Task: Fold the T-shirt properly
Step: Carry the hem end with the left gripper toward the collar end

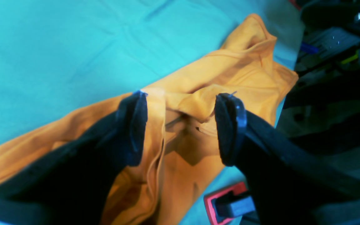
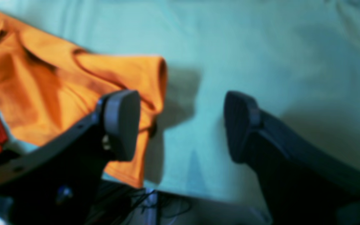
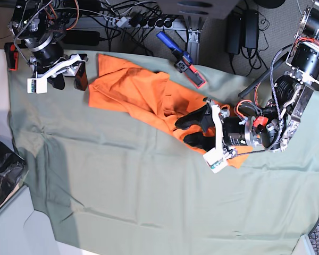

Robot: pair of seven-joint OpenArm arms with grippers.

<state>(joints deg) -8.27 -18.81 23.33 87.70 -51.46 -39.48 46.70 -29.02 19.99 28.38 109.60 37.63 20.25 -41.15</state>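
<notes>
The orange T-shirt (image 3: 138, 90) lies crumpled on the sage-green cloth (image 3: 122, 186), running from the back left towards the right. My left gripper (image 3: 183, 132) is open and well above the shirt's right part. In the left wrist view a bunched fold of the shirt (image 1: 195, 103) lies between the left gripper's (image 1: 181, 125) spread jaws. My right gripper (image 3: 69, 78) is open and empty, just left of the shirt's back left corner. In the right wrist view the right gripper (image 2: 180, 125) hangs over bare cloth (image 2: 261, 47), with the shirt's edge (image 2: 120, 72) by its left finger.
A red-and-black clamp (image 3: 194, 74) and a blue-handled one (image 3: 170, 45) sit at the table's back edge by the shirt; the red clamp also shows in the left wrist view (image 1: 227, 203). A red clamp (image 3: 10, 56) is at the far left corner. A black bag (image 3: 2, 175) lies left of the table.
</notes>
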